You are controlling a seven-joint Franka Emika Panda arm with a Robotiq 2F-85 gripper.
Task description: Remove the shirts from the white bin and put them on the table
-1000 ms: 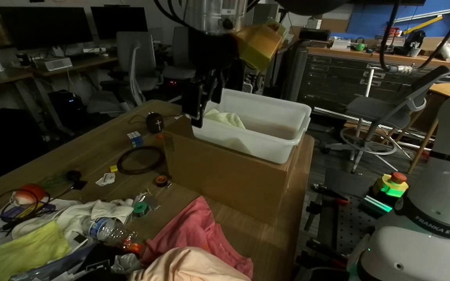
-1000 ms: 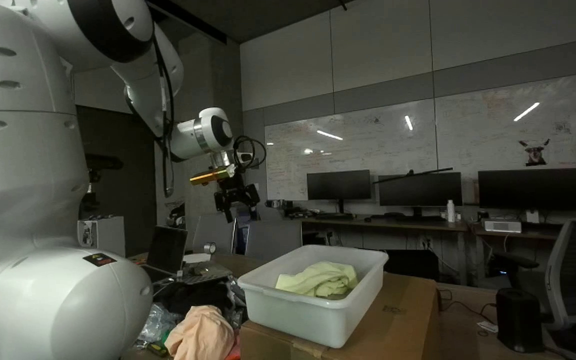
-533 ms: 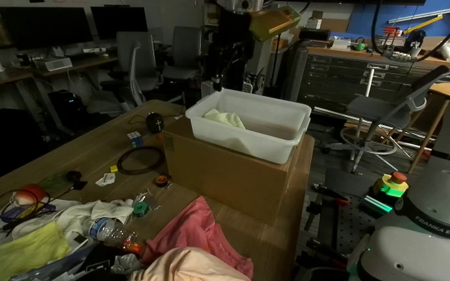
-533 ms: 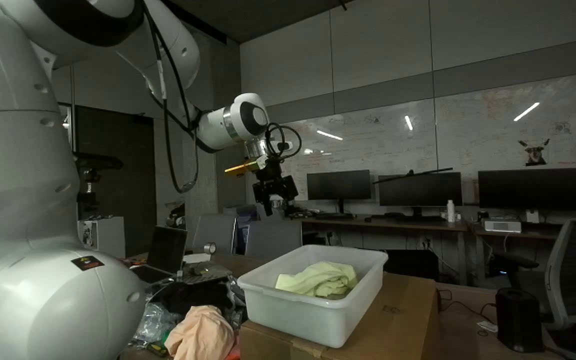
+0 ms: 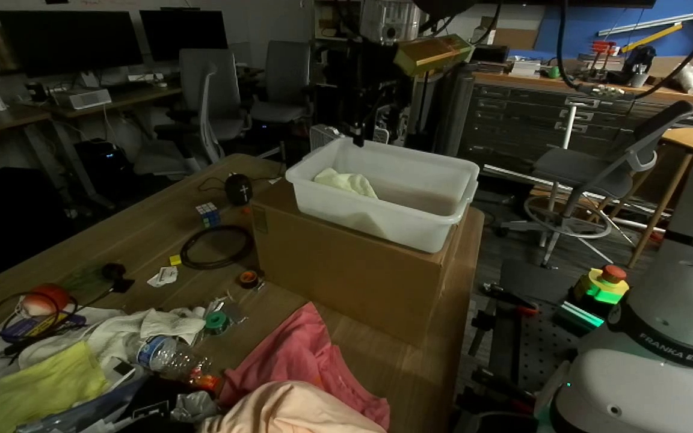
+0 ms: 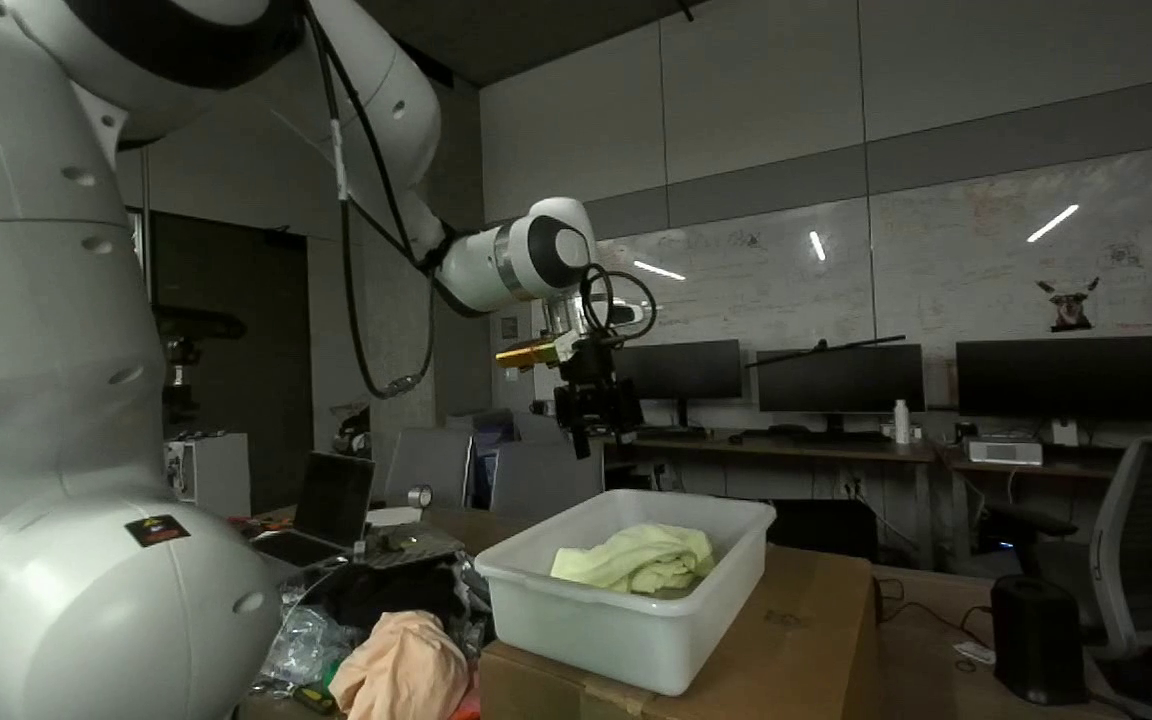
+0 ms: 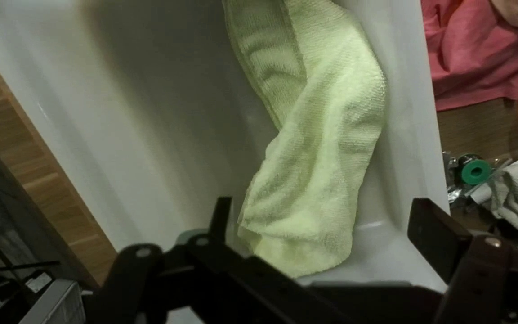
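Exterior views, both of them, show the wooden counter bearing a cardboard box, its one end just beside the counter's edge on the right of an exterior view. On the box sits the white bin, upright, and on the bin's floor lies a bunched pale green cloth — by my reading a towel due to come out next.

The move turns on how that cloth lies. From the gripper it is below and ahead, its long axis running up the wrist view near the bin's long wall on the right there, its near end close to the short end wall and, as seen, between the fingertips. That axis crosses the line from finger to finger, so a pinch should go across the cloth's width.

The gripper hangs above the bin, spread wide, with nothing in it and no contact showing. One fingertip appears over the bin's inside, the other over the long rim on the right — depth is hard to read, but a straight descent might catch that rim, so a small shift inward looks wise
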